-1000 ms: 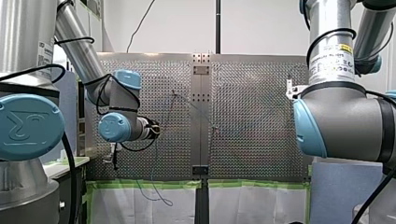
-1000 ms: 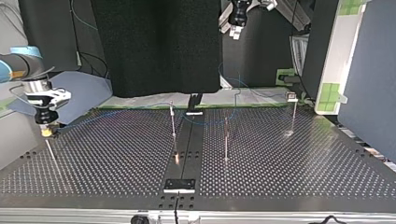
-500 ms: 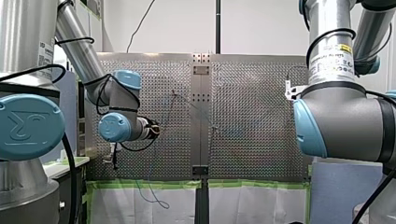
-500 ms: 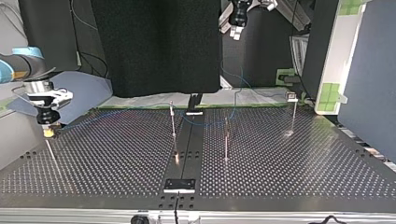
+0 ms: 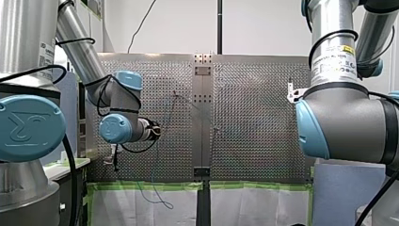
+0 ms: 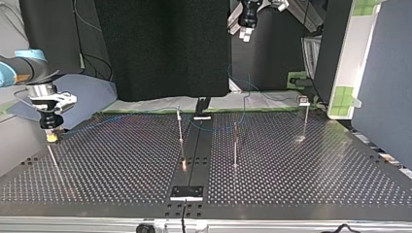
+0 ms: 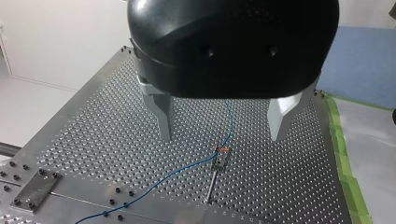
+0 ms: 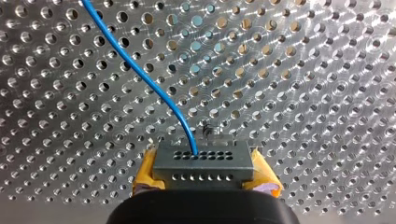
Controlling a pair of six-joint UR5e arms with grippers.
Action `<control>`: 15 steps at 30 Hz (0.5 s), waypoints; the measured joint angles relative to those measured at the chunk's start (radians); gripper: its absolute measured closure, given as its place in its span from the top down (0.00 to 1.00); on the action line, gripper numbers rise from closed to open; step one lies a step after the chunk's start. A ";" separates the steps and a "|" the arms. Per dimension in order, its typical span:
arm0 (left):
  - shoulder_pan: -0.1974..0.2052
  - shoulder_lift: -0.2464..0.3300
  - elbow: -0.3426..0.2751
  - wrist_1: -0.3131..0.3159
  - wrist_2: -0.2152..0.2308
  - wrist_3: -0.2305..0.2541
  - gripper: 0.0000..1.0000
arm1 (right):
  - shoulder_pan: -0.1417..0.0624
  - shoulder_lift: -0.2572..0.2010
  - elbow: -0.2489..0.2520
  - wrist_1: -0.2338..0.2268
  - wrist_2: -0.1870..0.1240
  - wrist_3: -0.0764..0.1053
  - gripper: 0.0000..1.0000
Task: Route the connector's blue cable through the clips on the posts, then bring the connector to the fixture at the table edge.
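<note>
My right gripper (image 8: pixel 205 179) is shut on a grey connector (image 8: pixel 203 161), held between its yellow pads (image 8: pixel 147 172) just above the perforated table. The blue cable (image 8: pixel 140 77) leaves the connector's top face and runs away over the plate. In the top view this gripper (image 6: pixel 52 137) hangs at the left, over a thin leaning rod (image 6: pixel 53 160), and the cable (image 6: pixel 214 127) stretches toward the middle posts (image 6: pixel 180 124). My left gripper (image 7: pixel 219 137) is open, high above a post's clip (image 7: pixel 219 161) that the cable (image 7: pixel 227 122) passes; in the top view it (image 6: pixel 247 33) hangs at the back.
Two more posts stand on the perforated table (image 6: pixel 121 170): one right of the middle (image 6: pixel 235 145), one at the back right with a small white head (image 6: pixel 304 119). A black plate (image 6: pixel 187 192) sits at the near edge. Green tape (image 5: pixel 150 186) lines the table's edge.
My right gripper with the connector has drifted slightly toward the top view's right. The cable's slack loop below the table edge has swayed. My left gripper has stayed put.
</note>
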 joint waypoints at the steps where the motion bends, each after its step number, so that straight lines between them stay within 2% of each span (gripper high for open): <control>1: 0.000 0.000 0.000 0.000 0.000 0.000 1.00 | 0.000 0.000 -0.001 -0.001 -0.001 0.001 0.00; 15: 0.008 0.000 0.000 0.001 0.000 0.000 1.00 | 0.003 0.001 -0.016 -0.004 -0.017 0.009 0.00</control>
